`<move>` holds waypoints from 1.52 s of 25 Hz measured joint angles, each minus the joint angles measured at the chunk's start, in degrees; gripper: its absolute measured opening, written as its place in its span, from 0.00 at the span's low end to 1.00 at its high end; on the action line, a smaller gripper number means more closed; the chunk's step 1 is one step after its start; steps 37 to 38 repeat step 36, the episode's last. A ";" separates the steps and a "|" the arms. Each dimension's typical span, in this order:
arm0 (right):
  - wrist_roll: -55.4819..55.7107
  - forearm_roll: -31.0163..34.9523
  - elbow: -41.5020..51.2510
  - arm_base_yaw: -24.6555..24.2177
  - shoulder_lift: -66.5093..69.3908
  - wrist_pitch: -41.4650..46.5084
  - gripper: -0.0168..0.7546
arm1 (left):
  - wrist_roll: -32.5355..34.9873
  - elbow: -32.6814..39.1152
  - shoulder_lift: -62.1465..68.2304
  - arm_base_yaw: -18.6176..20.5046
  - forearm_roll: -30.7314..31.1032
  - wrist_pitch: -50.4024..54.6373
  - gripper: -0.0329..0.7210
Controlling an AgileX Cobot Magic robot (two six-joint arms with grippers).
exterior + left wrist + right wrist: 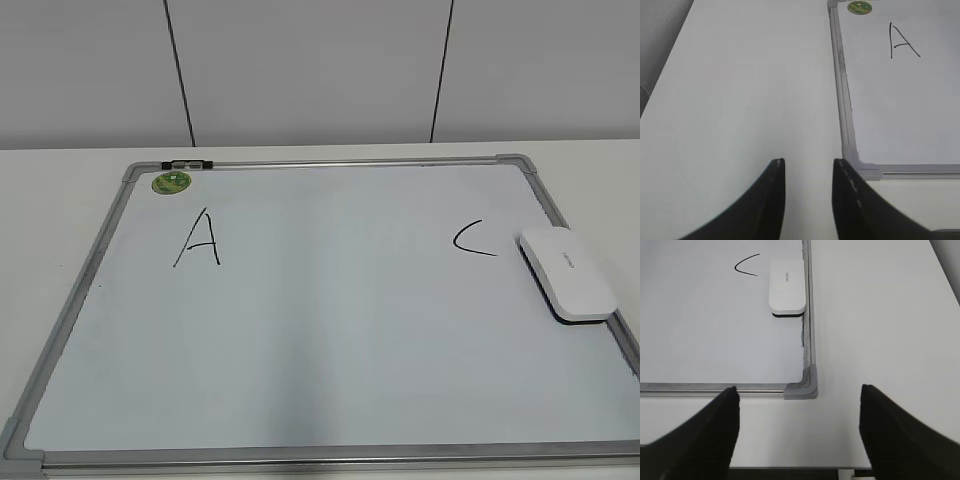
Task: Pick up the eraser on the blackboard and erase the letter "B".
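The blackboard (330, 330) is a white dry-erase board with a grey frame, lying flat on the table. It carries a black "A" (200, 240) at the left and a black "C" (473, 240) at the right. No letter "B" shows; the board between them is blank. The white eraser (566, 273) lies at the board's right edge beside the "C", and also shows in the right wrist view (787, 287). My left gripper (809, 162) is open and empty over the bare table, left of the board's near left corner. My right gripper (799, 388) is wide open and empty, just short of the board's near right corner. Neither gripper appears in the exterior view.
A round green sticker (171, 183) sits at the board's far left corner, next to a small black clip (187, 164) on the top frame. White table (740, 90) surrounds the board. The table's near edge (790, 468) lies just under my right gripper.
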 joint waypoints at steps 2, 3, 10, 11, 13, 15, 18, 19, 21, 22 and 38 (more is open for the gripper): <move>0.00 0.00 0.00 0.00 -1.04 0.14 0.74 | 0.00 0.00 -1.10 0.00 0.00 0.07 0.37; 0.00 0.00 0.00 0.00 -1.20 0.25 0.74 | 0.00 0.00 -1.46 0.00 0.00 0.07 0.36; 0.00 0.00 0.00 0.00 -1.43 0.24 0.74 | 0.00 0.00 -2.77 0.00 0.00 0.41 0.36; 0.00 0.00 0.00 0.00 -1.43 0.24 0.74 | 0.02 0.00 -2.77 0.00 0.00 0.41 0.36; 0.00 0.00 0.00 0.00 -1.43 0.24 0.74 | 0.02 0.00 -2.77 0.00 0.00 0.49 0.36; 0.00 0.00 0.00 0.00 -1.43 0.24 0.74 | 0.02 0.00 -2.77 0.00 0.00 0.49 0.36; 0.00 0.00 0.00 0.00 -1.43 0.24 0.74 | 0.02 0.00 -2.77 0.00 0.00 0.49 0.36; 0.00 0.00 0.00 0.00 -1.43 0.24 0.74 | 0.02 0.00 -2.77 0.00 0.00 0.49 0.36; 0.00 0.00 0.00 0.00 -1.43 0.24 0.74 | 0.02 0.00 -2.77 0.00 0.00 0.49 0.36; 0.00 0.00 0.00 0.00 -1.43 0.24 0.74 | 0.02 0.00 -2.77 0.00 0.00 0.49 0.36; 0.00 0.00 0.00 0.00 -1.43 0.24 0.74 | 0.02 0.00 -2.77 0.00 0.00 0.49 0.36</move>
